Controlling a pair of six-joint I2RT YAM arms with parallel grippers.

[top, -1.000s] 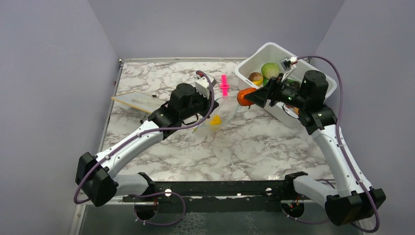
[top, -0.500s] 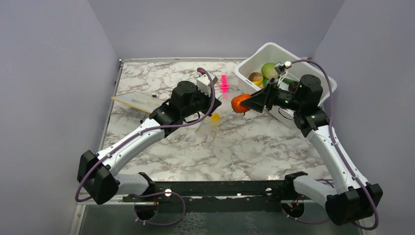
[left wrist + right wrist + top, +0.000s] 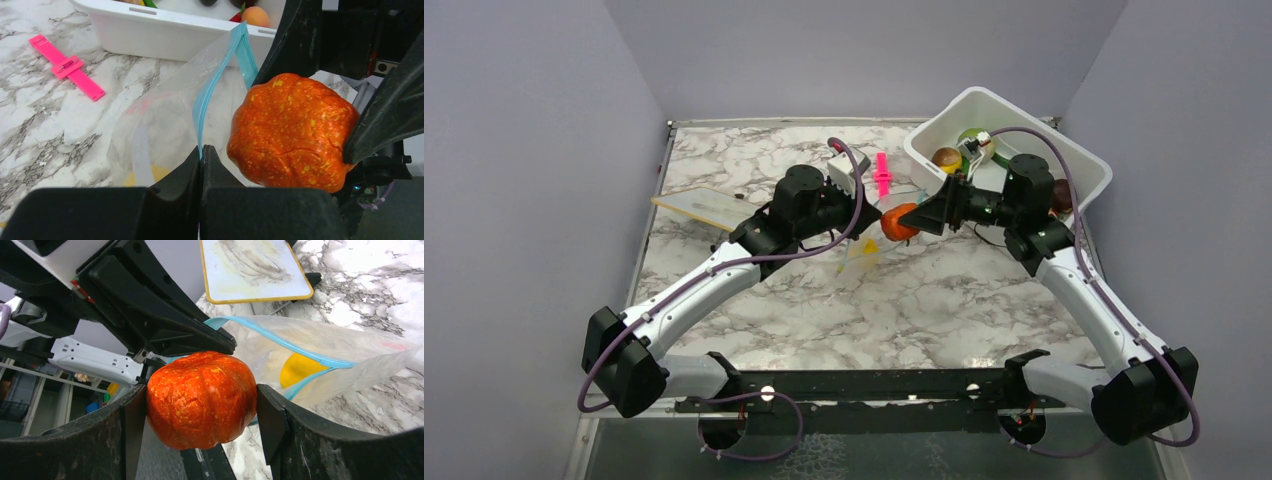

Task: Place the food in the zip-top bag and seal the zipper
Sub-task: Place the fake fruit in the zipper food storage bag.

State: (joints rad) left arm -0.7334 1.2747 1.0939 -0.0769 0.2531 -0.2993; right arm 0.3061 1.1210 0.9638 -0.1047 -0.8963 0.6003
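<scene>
My left gripper (image 3: 871, 214) (image 3: 201, 150) is shut on the light blue zipper (image 3: 216, 85) of the clear zip-top bag (image 3: 165, 130), holding its mouth up and open. A yellow food piece (image 3: 298, 368) lies inside the bag (image 3: 350, 360). My right gripper (image 3: 908, 220) (image 3: 200, 415) is shut on an orange toy pumpkin (image 3: 201, 397) (image 3: 292, 131) (image 3: 897, 222), held in the air right at the bag's mouth beside the left fingers. More food, a brown piece (image 3: 946, 157) and part of a green ball (image 3: 971, 136), sits in the white tub (image 3: 1084, 165).
A bright pink clip (image 3: 882, 173) (image 3: 67, 66) lies on the marble table behind the bag. A flat pale yellowish board (image 3: 704, 208) (image 3: 255, 267) lies at the left. The tub stands at the back right, close behind my right arm.
My right gripper has carried the orange pumpkin leftward and down from the tub's edge to the bag's mouth. My left gripper has stayed shut on the zipper, lifting the bag slightly.
</scene>
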